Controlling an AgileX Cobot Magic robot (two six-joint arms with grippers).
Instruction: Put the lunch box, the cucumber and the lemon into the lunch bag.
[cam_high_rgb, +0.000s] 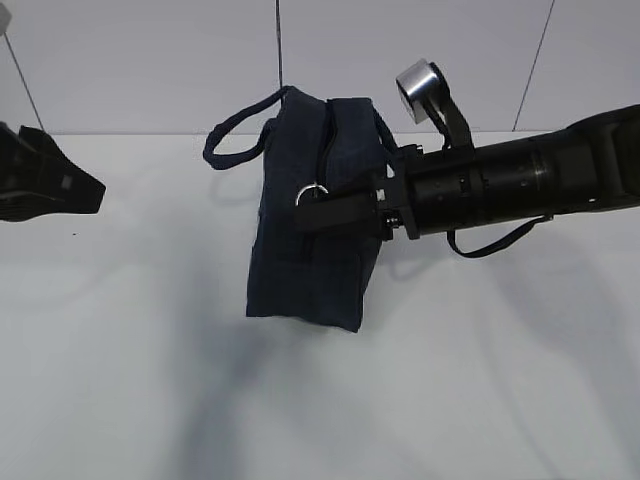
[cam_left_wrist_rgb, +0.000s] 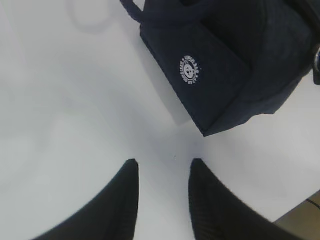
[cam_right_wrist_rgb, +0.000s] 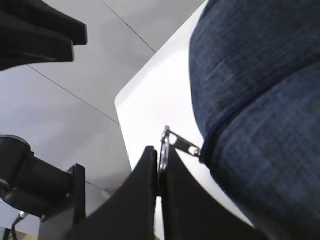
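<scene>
Navy fabric lunch bag (cam_high_rgb: 318, 215) looks soft and floppy; my right gripper (cam_right_wrist_rgb: 161, 172) pinches its metal ring pull (cam_right_wrist_rgb: 164, 146) at six o'clock, my left gripper (cam_left_wrist_rgb: 161, 172) gapes empty.

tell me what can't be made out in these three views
- Inside of the lunch bag: hidden in every view by its own navy fabric, so its contents are unknown.
- Lunch box, cucumber and lemon: in no view.
- Left gripper: the exterior view's left edge cuts it off; the wrist view shows only its open fingertips.
- Logo text: too small to read.
- Zipper ring: partly covered by the right gripper pinching it.
</scene>
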